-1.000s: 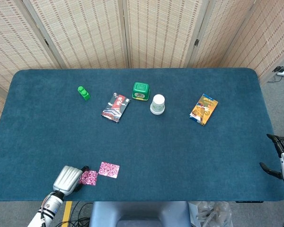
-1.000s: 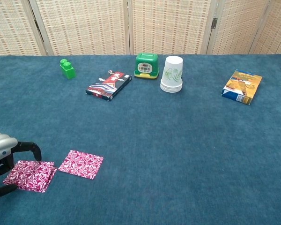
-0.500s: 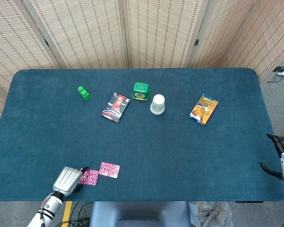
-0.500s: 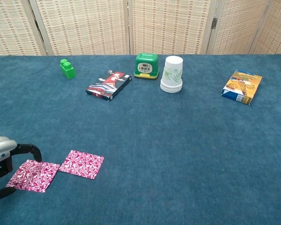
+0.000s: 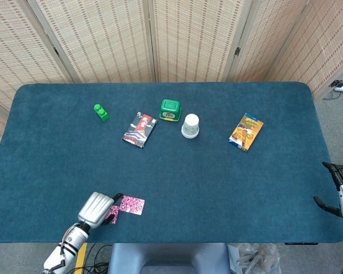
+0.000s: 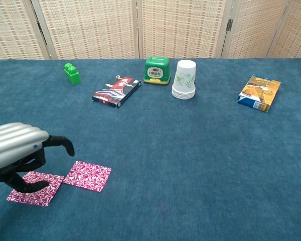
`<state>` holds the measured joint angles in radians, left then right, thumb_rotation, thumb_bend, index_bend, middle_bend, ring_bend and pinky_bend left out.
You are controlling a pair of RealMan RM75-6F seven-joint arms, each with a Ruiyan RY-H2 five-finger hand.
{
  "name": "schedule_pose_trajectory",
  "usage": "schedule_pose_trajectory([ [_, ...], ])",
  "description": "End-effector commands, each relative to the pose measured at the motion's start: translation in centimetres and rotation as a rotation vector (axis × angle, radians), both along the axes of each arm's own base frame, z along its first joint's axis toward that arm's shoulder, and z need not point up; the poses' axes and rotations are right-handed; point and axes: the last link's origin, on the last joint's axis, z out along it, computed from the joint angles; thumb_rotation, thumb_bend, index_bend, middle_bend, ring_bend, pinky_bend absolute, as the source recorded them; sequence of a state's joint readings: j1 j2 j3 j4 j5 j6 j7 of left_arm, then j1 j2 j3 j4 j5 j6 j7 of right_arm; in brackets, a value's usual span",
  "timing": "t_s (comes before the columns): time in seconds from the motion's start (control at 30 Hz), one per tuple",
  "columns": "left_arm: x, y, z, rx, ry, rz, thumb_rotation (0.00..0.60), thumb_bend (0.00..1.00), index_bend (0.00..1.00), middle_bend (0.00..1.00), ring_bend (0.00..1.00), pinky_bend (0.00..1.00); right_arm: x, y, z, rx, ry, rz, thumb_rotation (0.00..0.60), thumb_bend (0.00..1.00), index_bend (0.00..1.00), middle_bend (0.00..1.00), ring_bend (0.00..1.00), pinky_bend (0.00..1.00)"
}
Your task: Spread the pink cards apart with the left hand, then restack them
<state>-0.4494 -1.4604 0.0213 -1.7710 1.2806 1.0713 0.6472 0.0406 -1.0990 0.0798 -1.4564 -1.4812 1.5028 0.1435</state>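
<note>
Woven cane screen panels [image 5: 183, 40] are standing behind a table [image 5: 177, 177] covered in dark blue, short-pile felt. Three or more pink cards [image 6: 88, 175], flat squares printed with a white swirl pattern, are lying at the 7 o'clock edge of the table, the left ones stacked, the two lots side by side with adjoining corners just touching or nearly so. The left hand [image 6: 17, 150], with a ribbed silver back and black fingers [image 6: 60, 142], is hovering over the left-hand stack, fingers spread apart and curving downward, gripping nothing; whether a fingertip is touching the stack cannot be determined. The right hand [image 5: 340, 191] is sitting off the table edge at 4 o'clock, only partly in frame, its black fingers showing apart. Toward 12 o'clock, one of each item is lying in a loose row: a green plastic stud brick [image 6: 71, 73], a flat rectangular red-and-black packet [image 6: 116, 91], a green box-shaped container with a yellow base [image 6: 157, 70], a stack of white paper cups with a leaf print [image 6: 184, 79], and an orange-and-blue rectangular carton [image 6: 260, 93] at 2 o'clock.
</note>
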Motion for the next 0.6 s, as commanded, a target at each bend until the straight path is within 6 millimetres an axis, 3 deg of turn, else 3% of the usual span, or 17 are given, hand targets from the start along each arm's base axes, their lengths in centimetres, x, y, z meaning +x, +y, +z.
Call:
schedule_pose_trajectory([
  [0.03, 0.8, 0.4, -1.2, -0.027, 0.012, -0.008, 0.6, 0.33, 0.29, 0.97, 0.91, 1.0, -0.1, 0.1, 0.1, -0.003, 0.0, -0.004, 0.6, 0.22, 0.12, 0.23, 0.21, 0.19],
  [0.2, 1.1, 0.8, -2.6, -0.043, 0.038, 0.003, 0.6, 0.33, 0.27, 0.97, 0.91, 1.0, -0.4, 0.1, 0.2, -0.004, -0.001, -0.01, 0.6, 0.22, 0.12, 0.23, 0.21, 0.19],
  [0.6, 1.5, 1.4, -3.6, -0.031, 0.05, 0.024, 0.6, 0.33, 0.27, 0.97, 0.91, 1.0, -0.7, -0.1, 0.1, 0.0, -0.006, -0.013, 0.6, 0.22, 0.12, 0.23, 0.21, 0.18],
])
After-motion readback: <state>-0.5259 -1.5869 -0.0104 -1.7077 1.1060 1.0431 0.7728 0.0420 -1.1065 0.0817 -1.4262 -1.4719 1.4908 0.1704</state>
